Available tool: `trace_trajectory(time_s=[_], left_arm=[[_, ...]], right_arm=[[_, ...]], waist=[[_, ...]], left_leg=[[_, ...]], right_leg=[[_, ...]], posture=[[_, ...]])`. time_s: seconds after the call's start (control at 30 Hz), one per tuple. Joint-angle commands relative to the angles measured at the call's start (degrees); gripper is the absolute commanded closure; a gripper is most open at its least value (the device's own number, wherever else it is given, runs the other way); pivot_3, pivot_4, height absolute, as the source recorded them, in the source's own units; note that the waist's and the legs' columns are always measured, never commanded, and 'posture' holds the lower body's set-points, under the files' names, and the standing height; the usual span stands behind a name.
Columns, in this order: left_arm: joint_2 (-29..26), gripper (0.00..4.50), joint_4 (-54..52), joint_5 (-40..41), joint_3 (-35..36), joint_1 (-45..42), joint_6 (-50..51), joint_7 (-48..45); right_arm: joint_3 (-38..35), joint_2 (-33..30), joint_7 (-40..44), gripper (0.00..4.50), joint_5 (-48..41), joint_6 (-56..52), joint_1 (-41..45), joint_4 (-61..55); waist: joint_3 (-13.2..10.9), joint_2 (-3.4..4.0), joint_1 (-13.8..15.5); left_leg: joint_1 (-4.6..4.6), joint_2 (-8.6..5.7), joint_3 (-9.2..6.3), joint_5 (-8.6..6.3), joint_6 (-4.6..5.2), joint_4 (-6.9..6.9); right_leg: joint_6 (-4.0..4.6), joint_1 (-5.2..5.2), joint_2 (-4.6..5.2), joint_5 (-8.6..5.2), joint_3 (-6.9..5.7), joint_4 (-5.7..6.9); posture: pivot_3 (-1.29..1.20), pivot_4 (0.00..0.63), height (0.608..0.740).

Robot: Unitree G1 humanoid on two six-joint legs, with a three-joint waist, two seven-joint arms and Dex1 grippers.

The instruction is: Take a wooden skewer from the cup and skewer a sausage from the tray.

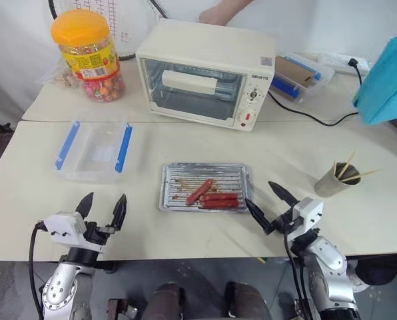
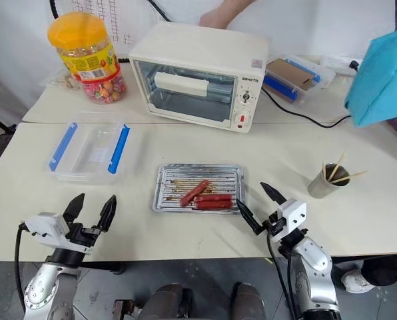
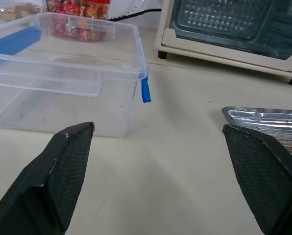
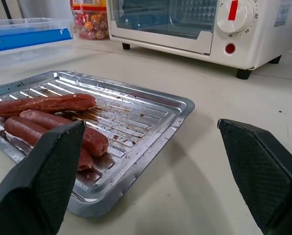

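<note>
Left eye view: pale worktop (image 1: 152, 143) carrying a silver tray (image 1: 206, 169) near the front middle, three sausages (image 1: 210, 195) lying inside toward its front right part, one angled, two side by side lengthwise. Grey-tan cup (image 1: 333, 182) well to the right of the tray, upright, wooden skewers (image 1: 350, 168) fanning out of its mouth. Left claw (image 1: 103, 208) low over the front left edge of the worktop, fingers spread apart, holding nothing, just in front of a clear plastic box (image 1: 94, 149) with blue clips. Right claw (image 1: 267, 206) at the front right, just beside the tray's front right corner, fingers also wide apart and empty, cup well off to its right. Right wrist view: tray (image 4: 136, 105) between and beyond the two black fingers (image 4: 40, 186), sausages (image 4: 48, 115) resting on the ribbed, grease-stained bottom, close behind the finger on the sausage side. Farther back on the worktop: cream toaster oven (image 1: 208, 73) with a red-marked dial, orange-lidded candy jar (image 1: 88, 53) to its left, another blue-edged box (image 1: 302, 73) and a black cable (image 1: 312, 115) to its right. Person's hand (image 1: 218, 12) above the oven, blue cloth (image 1: 388, 80) at the right edge.
</note>
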State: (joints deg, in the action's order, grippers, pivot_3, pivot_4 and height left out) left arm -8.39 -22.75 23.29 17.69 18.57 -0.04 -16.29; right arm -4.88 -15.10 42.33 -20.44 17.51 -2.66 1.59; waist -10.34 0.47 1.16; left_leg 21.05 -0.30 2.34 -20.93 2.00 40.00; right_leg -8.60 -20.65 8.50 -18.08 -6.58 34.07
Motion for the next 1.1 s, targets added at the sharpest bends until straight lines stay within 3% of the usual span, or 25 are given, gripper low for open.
trace_trajectory(time_s=[0.03,0.6,1.1], left_arm=[[-0.37,0.04,-0.22,-0.4,-0.07,-0.19,-0.97,-0.22],[-2.14,0.04,-0.05,-2.03,-3.86,0.4,-0.71,-2.86],[-2.85,0.04,2.18,-1.04,-1.93,0.54,-2.57,-4.38]], right_arm=[[0.06,-0.67,-0.33,0.0,0.08,0.24,-0.78,-2.59],[-0.3,-2.95,1.83,0.0,-1.15,-0.02,-2.8,-3.63],[-0.19,-3.66,2.17,0.0,-1.25,-1.73,-3.23,-5.36]], waist=[[0.0,0.0,0.0],[0.0,0.0,0.07],[0.0,0.0,0.07]], left_leg=[[0.0,0.0,0.0,0.0,0.0,0.0],[0.0,-0.01,0.0,0.0,0.0,-0.01],[0.0,-0.01,0.0,0.0,0.0,0.0]], right_leg=[[0.0,0.0,0.0,0.0,0.0,0.0],[0.0,0.0,0.01,0.0,0.0,-0.01],[0.0,0.0,0.01,0.0,0.0,-0.01]], posture=[[0.0,0.15,0.74],[0.0,0.15,0.74],[0.0,0.15,0.74]])
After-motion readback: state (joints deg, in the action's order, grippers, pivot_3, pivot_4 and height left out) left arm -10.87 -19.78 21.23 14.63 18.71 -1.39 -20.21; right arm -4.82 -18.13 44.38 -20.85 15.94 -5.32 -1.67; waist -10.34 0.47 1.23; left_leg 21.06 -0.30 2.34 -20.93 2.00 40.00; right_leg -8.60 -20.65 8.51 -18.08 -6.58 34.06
